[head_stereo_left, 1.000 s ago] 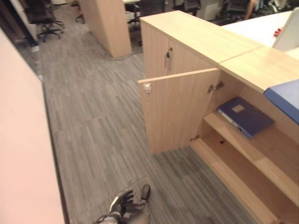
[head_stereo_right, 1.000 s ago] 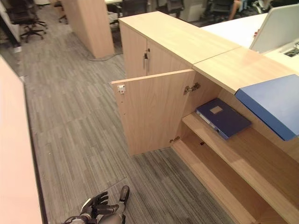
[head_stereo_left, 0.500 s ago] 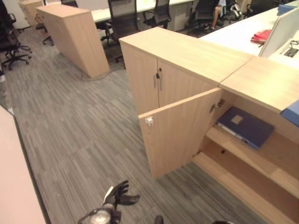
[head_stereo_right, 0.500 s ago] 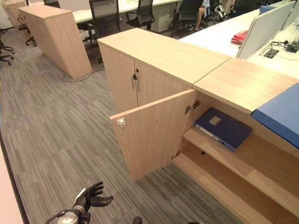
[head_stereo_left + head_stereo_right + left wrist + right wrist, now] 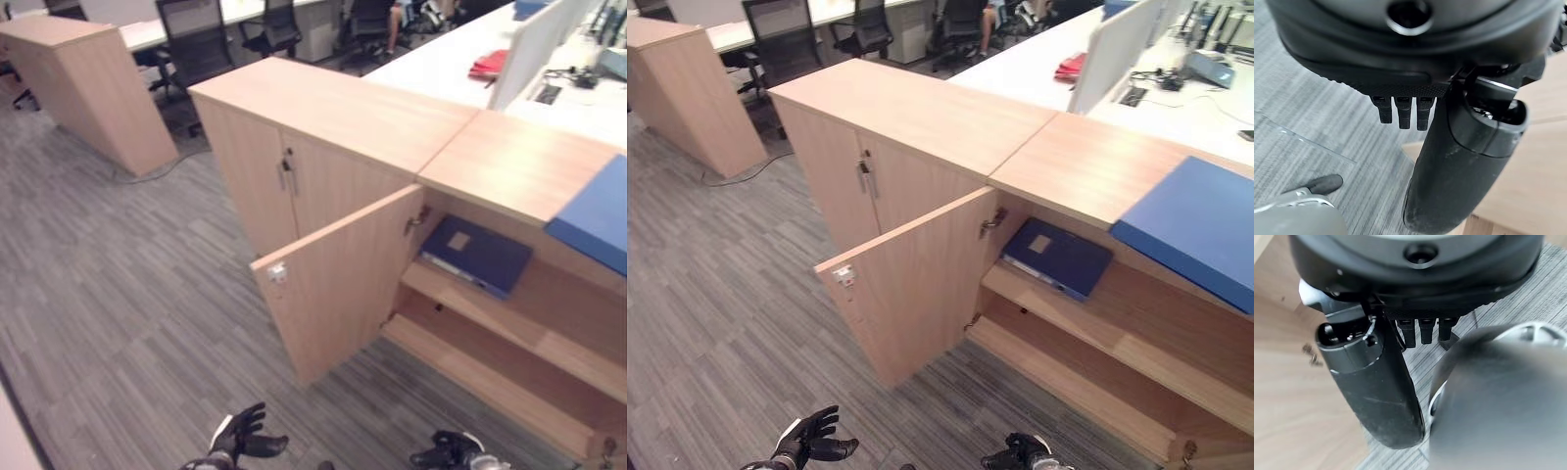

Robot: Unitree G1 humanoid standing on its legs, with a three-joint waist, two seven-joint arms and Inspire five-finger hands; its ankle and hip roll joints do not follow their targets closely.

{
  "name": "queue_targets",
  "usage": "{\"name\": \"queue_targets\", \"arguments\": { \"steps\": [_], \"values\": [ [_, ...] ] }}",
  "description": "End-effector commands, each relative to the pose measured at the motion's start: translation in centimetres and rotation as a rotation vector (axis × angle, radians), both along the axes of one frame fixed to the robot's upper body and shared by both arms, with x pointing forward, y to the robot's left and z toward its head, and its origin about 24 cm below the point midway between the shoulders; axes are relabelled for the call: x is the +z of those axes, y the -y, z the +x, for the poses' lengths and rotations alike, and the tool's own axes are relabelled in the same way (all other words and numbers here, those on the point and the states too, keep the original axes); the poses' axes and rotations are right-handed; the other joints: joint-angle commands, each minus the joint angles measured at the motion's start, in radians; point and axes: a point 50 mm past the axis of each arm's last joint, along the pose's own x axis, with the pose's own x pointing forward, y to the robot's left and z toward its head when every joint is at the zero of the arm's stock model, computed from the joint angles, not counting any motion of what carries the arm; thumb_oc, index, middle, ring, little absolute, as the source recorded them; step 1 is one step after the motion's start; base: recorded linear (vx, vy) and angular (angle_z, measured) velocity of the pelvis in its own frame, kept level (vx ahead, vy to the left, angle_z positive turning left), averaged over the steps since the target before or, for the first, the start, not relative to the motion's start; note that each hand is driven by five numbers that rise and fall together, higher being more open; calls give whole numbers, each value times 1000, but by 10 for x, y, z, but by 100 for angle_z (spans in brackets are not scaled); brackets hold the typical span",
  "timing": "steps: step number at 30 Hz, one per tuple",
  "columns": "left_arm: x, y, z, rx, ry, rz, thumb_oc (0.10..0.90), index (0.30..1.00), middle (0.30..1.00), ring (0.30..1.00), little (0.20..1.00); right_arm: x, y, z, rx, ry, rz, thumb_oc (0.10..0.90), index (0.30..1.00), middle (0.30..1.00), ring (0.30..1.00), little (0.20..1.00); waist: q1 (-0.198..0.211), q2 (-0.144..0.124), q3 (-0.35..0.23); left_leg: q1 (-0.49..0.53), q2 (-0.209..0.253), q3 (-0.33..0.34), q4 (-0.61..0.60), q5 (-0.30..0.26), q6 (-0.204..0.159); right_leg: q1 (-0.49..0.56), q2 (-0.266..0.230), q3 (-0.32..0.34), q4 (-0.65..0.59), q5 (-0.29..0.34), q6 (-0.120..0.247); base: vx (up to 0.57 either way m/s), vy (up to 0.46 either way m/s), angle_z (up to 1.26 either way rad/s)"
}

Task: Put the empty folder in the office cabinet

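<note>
1. Cabinet (image 5: 343, 225) stands with one door (image 5: 333, 284) swung wide; the dark blue folder (image 5: 477, 253) lies flat on the upper shelf (image 5: 509, 318) just behind that door, touched by neither hand.
2. Compared with a second ago, the camera has swung and pulled back: more of the cabinet top and the office behind now shows, while the folder rests on the same shelf as before. The right hand (image 5: 1024, 453) has come into sight low beside the cabinet's base.
3. Left hand (image 5: 238, 437) hangs low over the carpet (image 5: 118, 294) in front of the door, fingers spread and holding nothing. The right hand's wrist view shows straight fingers, also empty.
4. Judging by this, the lighter blue folder on the cabinet top probably still has to be put away.
5. Around the cabinet: a lighter blue folder (image 5: 1195, 230) lies on its top, a closed cabinet (image 5: 265, 147) adjoins it, office chairs (image 5: 196, 39) and a white worktop (image 5: 451, 59) stand behind. Nothing blocks the door's swing.
</note>
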Motion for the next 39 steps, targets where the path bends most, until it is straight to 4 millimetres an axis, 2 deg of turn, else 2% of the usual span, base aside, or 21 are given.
{"name": "queue_targets", "arguments": {
  "steps": [1, 2, 3, 5, 7, 8, 9, 10, 11, 14, 16, 18, 19, 20, 23, 24, 25, 26, 27, 34, 39],
  "values": [
    [26, -2, 36, -13, 199, 18, 800, 900, 900, 900, 900, 10, 20, 15, 34, 36, -80, 800, 900, 900, 900, 900, -1, 14, 20, -2, 73, -74, 48, -107, -80, 51, 14, 24, -96, 150, 34, 180, -315, -29],
    [26, -1, 36, -22, 201, 20, 800, 900, 900, 900, 900, 9, 19, 12, 30, 28, -72, 800, 900, 900, 900, 900, -5, 0, 4, 16, 83, -60, 18, -97, -98, 58, 20, 27, -148, 164, 40, 158, -250, -22],
    [25, -1, 35, -22, 199, 21, 800, 900, 900, 900, 900, 8, 19, 11, 30, 26, -72, 800, 900, 900, 900, 900, -3, 3, 3, 23, 87, -59, 13, -98, -100, 63, 27, 28, -153, 163, 41, 148, -392, -18],
    [26, 0, 37, -28, 207, 19, 800, 900, 900, 900, 900, 8, 18, 10, 29, 23, -66, 800, 900, 900, 900, 900, -12, -10, 1, 30, 106, -39, -4, -68, -118, 35, 27, 44, -149, 190, 39, 71, -268, -20],
    [27, 3, 39, -45, 211, 16, 800, 900, 900, 900, 900, 5, 16, 3, 30, 2, -58, 800, 900, 900, 900, 900, -20, -12, -8, 54, 134, -40, -33, -56, -139, 34, 56, 75, -138, 143, 26, 174, -343, -21],
    [28, 8, 42, -69, 219, 2, 800, 900, 900, 900, 900, 3, 18, -5, 18, -22, -62, 800, 900, 900, 900, 900, -39, -5, -16, 65, 187, -45, -47, -36, -164, 5, 89, 95, -77, 90, 4, 205, -474, -17],
    [29, 12, 45, -81, 226, -7, 800, 900, 900, 900, 900, 2, 20, -8, 17, -30, -66, 800, 900, 900, 900, 900, -50, 1, -18, 65, 216, -48, -49, -26, -176, -5, 107, 101, -51, 63, -11, 148, -370, -11],
    [29, 12, 45, -81, 226, -7, 800, 900, 900, 900, 900, 2, 20, -8, 17, -30, -66, 800, 900, 900, 900, 900, -50, 2, -18, 65, 217, -48, -49, -26, -177, -6, 108, 101, -49, 62, -11, 84, -279, -5],
    [30, 16, 48, -96, 236, -24, 800, 900, 900, 900, 900, 3, 22, -9, 13, -28, -75, 800, 900, 900, 900, 900, -63, 7, -17, 57, 249, -53, -44, -12, -190, -16, 135, 106, -25, 28, -27, 67, -273, -4],
    [36, 25, 59, -147, 261, -60, 800, 900, 900, 900, 900, 3, 30, -13, -17, -41, -97, 800, 900, 900, 900, 900, -87, 12, -15, 22, 322, -74, 11, 41, -201, -15, 215, 134, -2, -42, -74, 97, -405, 0],
    [43, 32, 65, -157, 295, -116, 800, 900, 900, 900, 900, 4, 36, -15, -47, -41, -108, 800, 900, 900, 900, 900, -95, 7, -14, 10, 365, -77, 97, 107, -198, 8, 269, 143, -8, -72, -107, 130, -394, 1],
    [45, 35, 66, -160, 305, -144, 800, 900, 900, 900, 900, 4, 37, -17, -53, -45, -107, 800, 900, 900, 900, 900, -96, 1, -14, 4, 379, -82, 147, 125, -187, 24, 293, 152, -14, -84, -123, 143, -290, -25],
    [52, 40, 69, -164, 337, -190, 800, 900, 900, 900, 900, 5, 40, -16, -47, -43, -115, 800, 900, 900, 900, 900, -94, -15, -9, -21, 383, -99, 263, 160, -161, 58, 327, 179, -24, -105, -153, 168, -299, -42],
    [55, 42, 71, -158, 351, -208, 800, 900, 900, 900, 900, 6, 41, -16, -45, -43, -120, 800, 900, 900, 900, 900, -86, -22, -4, -47, 361, -125, 313, 147, -141, 70, 336, 193, -29, -116, -162, 208, -373, -40],
    [63, 50, 75, -172, 386, -239, 800, 900, 900, 900, 900, 8, 47, -15, -54, -48, -137, 800, 900, 900, 900, 900, -61, -44, 11, -174, 237, -195, 399, 54, -108, 106, 342, 222, -43, -133, -172, 117, -160, -53],
    [70, 51, 78, -193, 417, -238, 800, 900, 900, 900, 900, 9, 47, -11, -51, -38, -138, 800, 900, 900, 900, 900, -38, -50, 25, -250, 141, -232, 367, 10, -108, 123, 344, 245, -51, -133, -168, 106, -64, -25],
    [70, 51, 78, -193, 417, -238, 800, 900, 900, 900, 900, 9, 47, -11, -51, -37, -138, 800, 900, 900, 900, 900, -39, -51, 22, -253, 139, -232, 364, 13, -107, 120, 342, 244, -51, -131, -168, 101, -21, -24],
    [73, 52, 80, -201, 431, -245, 800, 900, 900, 900, 900, 10, 46, -8, -41, -31, -135, 800, 900, 900, 900, 900, -27, -42, 26, -270, 100, -251, 318, 9, -114, 127, 351, 259, -52, -134, -166, 93, 5, -39],
    [73, 54, 80, -208, 436, -258, 800, 900, 900, 900, 900, 10, 42, -4, -18, -19, -127, 800, 900, 900, 900, 900, -16, -23, 28, -243, 78, -272, 219, 29, -121, 141, 375, 278, -51, -143, -163, 126, 12, -59],
    [74, 57, 83, -254, 440, -221, 800, 900, 900, 900, 900, 7, 34, -5, -20, -8, -101, 800, 900, 900, 900, 900, -45, -6, -12, -149, 79, -273, 62, 54, -115, 164, 379, 293, -85, -137, -158, 106, 45, -29],
    [86, 54, 84, -243, 499, -219, 800, 900, 900, 900, 900, 2, 26, -15, -16, -35, -85, 800, 900, 900, 900, 900, -52, 12, -41, -73, 67, -284, -43, 64, -105, 186, 378, 302, -109, -130, -143, 95, 70, -10]
  ]
}}
